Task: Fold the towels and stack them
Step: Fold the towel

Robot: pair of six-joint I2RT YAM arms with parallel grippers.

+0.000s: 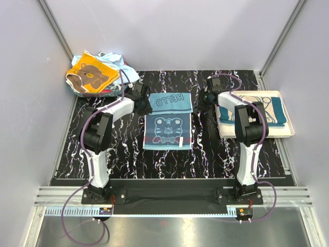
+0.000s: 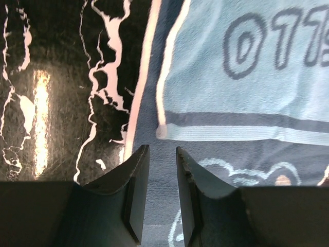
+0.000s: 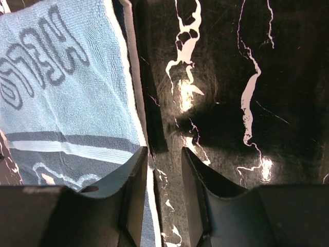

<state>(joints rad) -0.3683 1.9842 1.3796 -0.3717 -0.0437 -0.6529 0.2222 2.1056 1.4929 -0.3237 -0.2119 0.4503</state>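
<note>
The blue towel (image 1: 168, 123) lies half folded. The left gripper (image 2: 161, 152) and right gripper (image 3: 164, 152) sit at its edges, jaws slightly open, empty.

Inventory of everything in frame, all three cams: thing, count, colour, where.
HELLO tiger towel: 1, light blue and darker blue, table centre, far part folded over.
bear towel: 1, orange-yellow with brown bear, top of the far-left pile.
other pile towels: count unclear, light blue and some red showing, under the bear towel.
teal towel: 1, teal with beige centre, folded on the tray.
tray: 1, white, table's right side.
table: 1, black with white veining.
left gripper: 1, dark, open, at the near-left corner of the HELLO towel's folded-over part.
right gripper: 1, dark, open, at the near-right corner of that folded-over part.
</note>
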